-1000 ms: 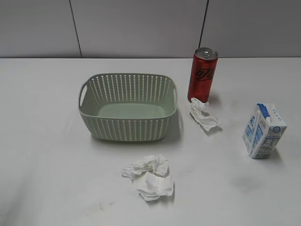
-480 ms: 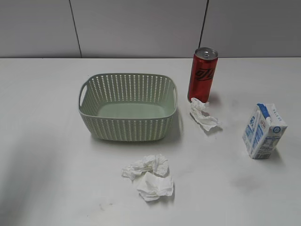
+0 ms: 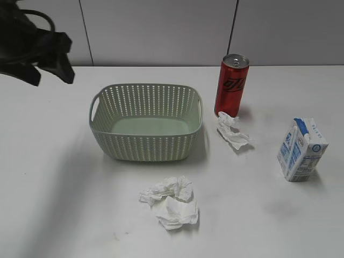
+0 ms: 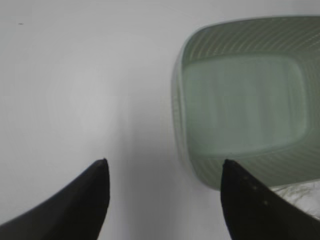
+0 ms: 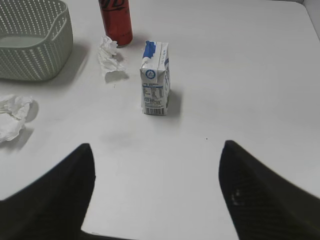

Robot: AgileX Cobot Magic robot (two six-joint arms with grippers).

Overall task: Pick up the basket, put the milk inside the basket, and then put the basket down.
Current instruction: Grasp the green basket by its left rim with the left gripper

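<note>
Blurred basket, left tool tips only

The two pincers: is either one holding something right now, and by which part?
Nothing is held. The left pincer and right pincer are both open and empty, above the table.

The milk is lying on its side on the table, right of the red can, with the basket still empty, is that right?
Not quite. The milk is standing upright, not lying on its side; the exterior and right wrist views both show it. The rest holds: it stands on the table right of the red can, and the basket is empty.
</note>
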